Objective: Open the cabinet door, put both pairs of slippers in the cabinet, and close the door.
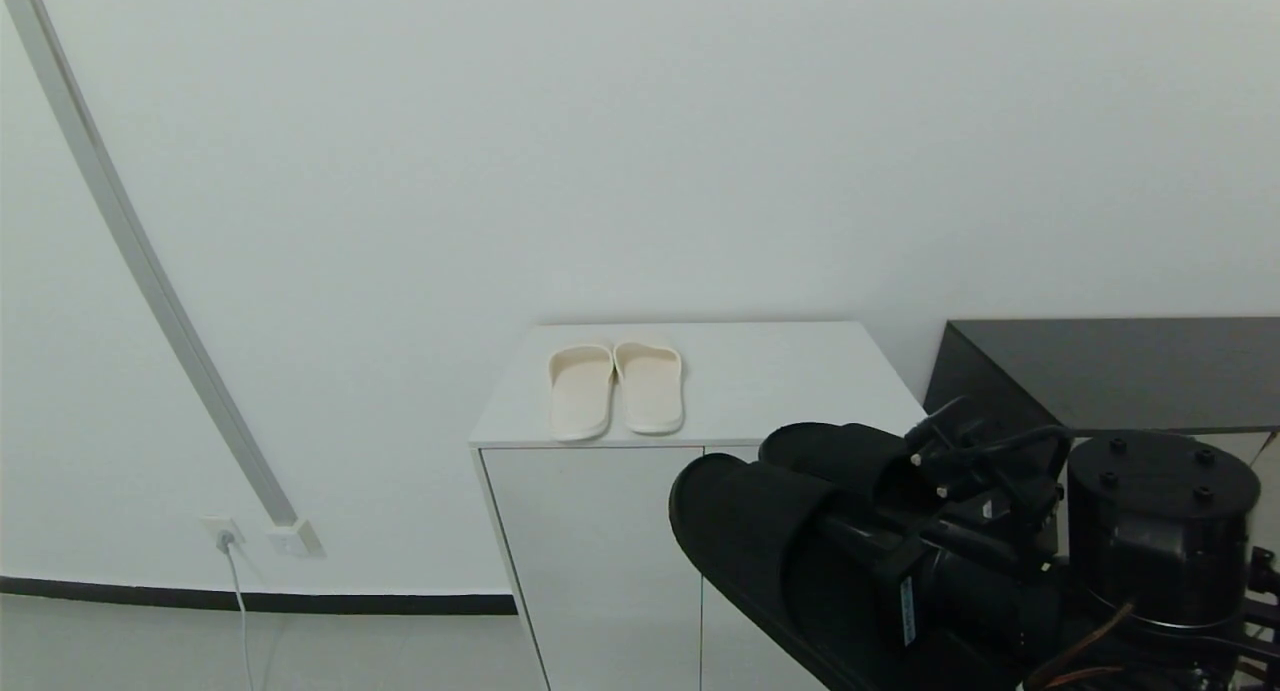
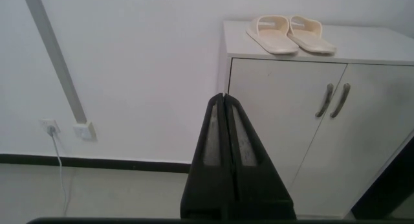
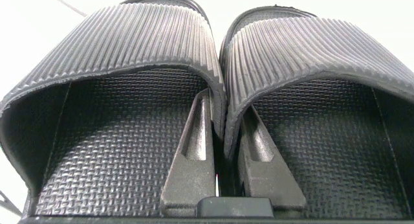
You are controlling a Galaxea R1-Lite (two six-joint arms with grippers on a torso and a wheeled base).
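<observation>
Two cream slippers [image 1: 650, 387] on white cabinet [image 1: 790, 379], pale wall [image 1: 600, 151]

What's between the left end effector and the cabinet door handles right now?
Nothing: the left wrist view shows only bare cabinet door between the left end effector and the handles.

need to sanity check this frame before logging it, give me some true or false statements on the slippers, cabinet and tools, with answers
1. The cream slippers lie on top of the cabinet. True.
2. The doors stand open. False: both are shut.
3. The right tool holds the black slippers. True.
4. The left tool grips a door handle. False: it is shut on nothing, apart from the handles.
</observation>
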